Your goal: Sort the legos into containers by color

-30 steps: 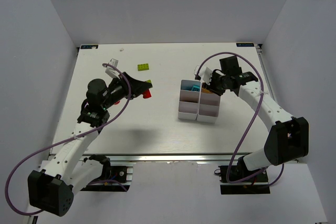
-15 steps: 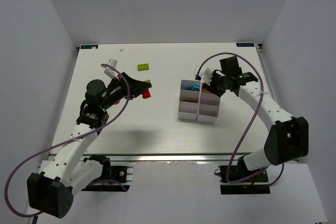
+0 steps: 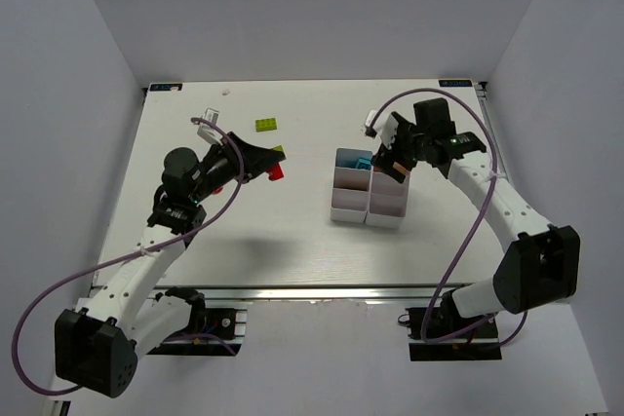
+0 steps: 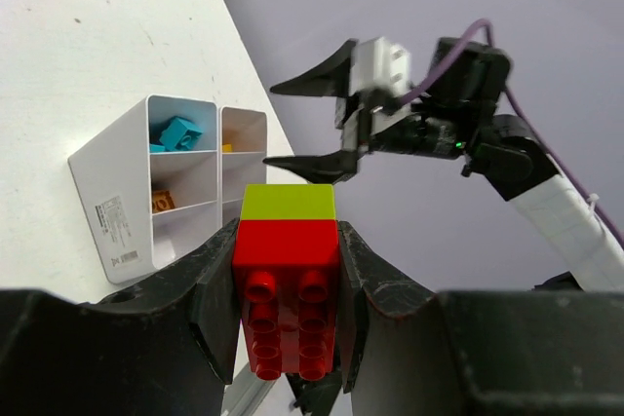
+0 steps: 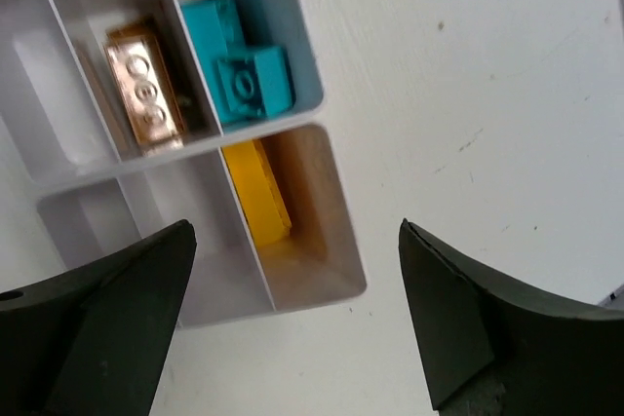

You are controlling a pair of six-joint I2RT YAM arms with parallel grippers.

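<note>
My left gripper [image 4: 289,270] is shut on a red lego [image 4: 289,280] with a lime green lego [image 4: 289,203] stuck on its far end, held above the table left of centre [image 3: 276,171]. The white containers [image 3: 369,209] stand right of centre. My right gripper [image 5: 294,231] hangs open and empty over their far right corner [image 3: 388,148]. Below it a yellow lego [image 5: 258,192] lies in one bin, cyan legos [image 5: 244,70] in the neighbouring bin, and an orange lego [image 5: 146,94] in another. A loose lime green lego [image 3: 266,125] lies on the far table.
White enclosure walls [image 3: 88,94] close in the table on the left, back and right. A metal rail [image 3: 312,291] runs along the near edge by the arm bases. Purple cables [image 3: 458,241] loop beside both arms.
My right gripper has opened wide and risen a little over the containers' far right corner. The left arm, still gripping the red and lime green legos, has barely shifted.
</note>
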